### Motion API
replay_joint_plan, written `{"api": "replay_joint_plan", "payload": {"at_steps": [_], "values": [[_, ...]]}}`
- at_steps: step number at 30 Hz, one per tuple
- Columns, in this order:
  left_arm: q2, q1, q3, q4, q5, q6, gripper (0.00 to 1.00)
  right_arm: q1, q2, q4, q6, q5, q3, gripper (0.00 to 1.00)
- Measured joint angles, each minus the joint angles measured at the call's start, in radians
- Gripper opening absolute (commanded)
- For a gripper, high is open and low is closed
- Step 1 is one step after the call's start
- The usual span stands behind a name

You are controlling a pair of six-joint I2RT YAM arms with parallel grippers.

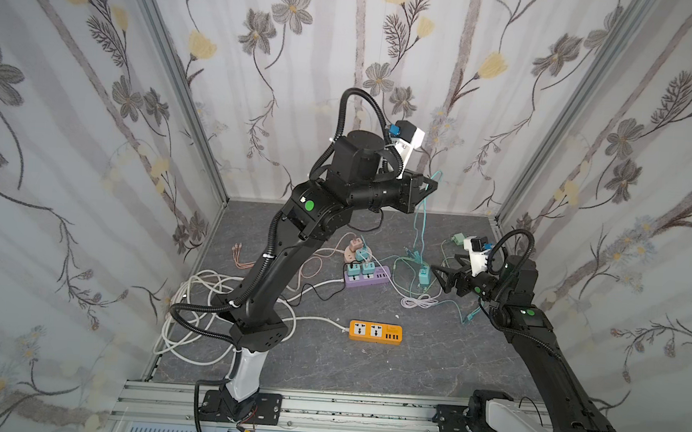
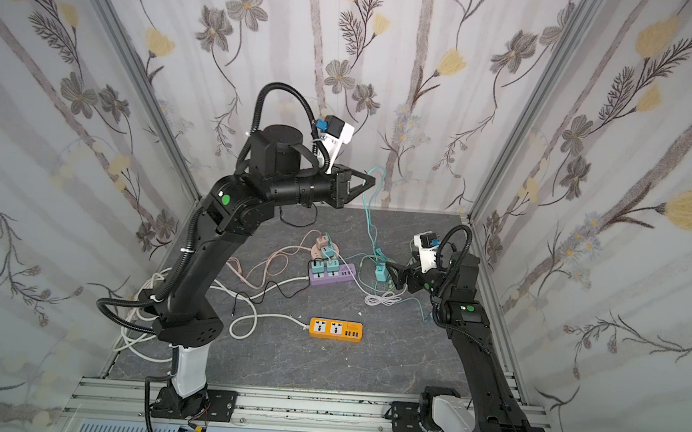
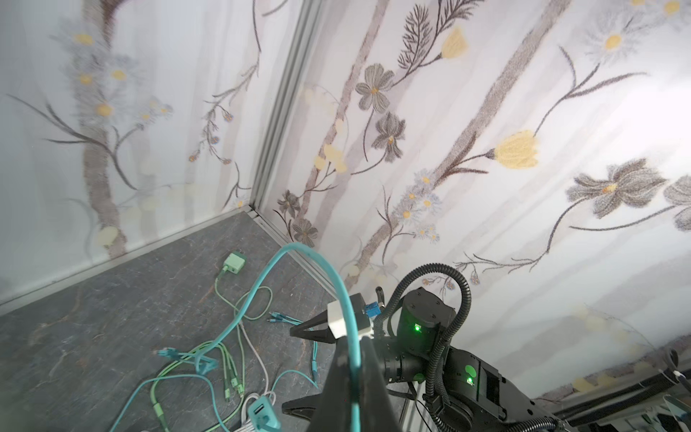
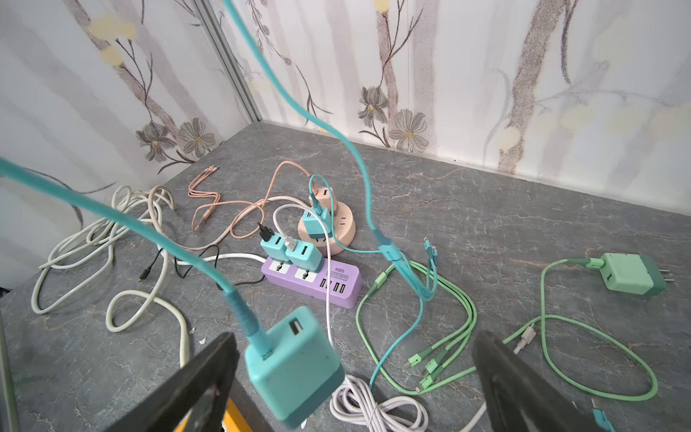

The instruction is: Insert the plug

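In both top views the left gripper [image 1: 434, 185] is raised high, and the teal charger plug [image 1: 422, 276] dangles beside the purple power strip [image 1: 367, 277], at the right gripper [image 1: 436, 278].

Only the left wrist view shows the closed fingers [image 3: 332, 392] pinching the teal cable [image 3: 329, 276].

In the right wrist view the right jaws are spread wide, with the plug hanging between them, ungripped.

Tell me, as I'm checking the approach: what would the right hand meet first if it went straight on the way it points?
Probably the teal square charger plug, dangling on a teal cable from the shut left hand, between the open right hand's fingers.
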Motion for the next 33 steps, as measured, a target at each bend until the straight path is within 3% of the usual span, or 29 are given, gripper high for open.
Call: {"api": "replay_joint_plan", "payload": {"at_steps": [6,16,22,28,33], "values": [[-0.145,0.004,-0.026,-0.071,-0.186,0.039,0.00,0.043,-0.036,0.028,0.018,-0.011,-0.006,0.99],[-0.383,0.006,-0.209,-0.126,-0.488,0.111,0.00,0.144,0.027,0.076,0.021,-0.065,0.026,0.98],[-0.557,0.008,-0.413,-0.117,-0.693,0.141,0.00,0.202,0.084,0.074,-0.003,-0.072,0.060,0.98],[-0.614,0.008,-0.648,-0.105,-0.721,0.073,0.00,0.246,0.131,0.066,-0.026,-0.074,0.091,0.98],[-0.566,0.012,-0.838,-0.074,-0.630,-0.025,0.00,0.292,0.161,0.050,-0.047,-0.066,0.112,0.98]]}}
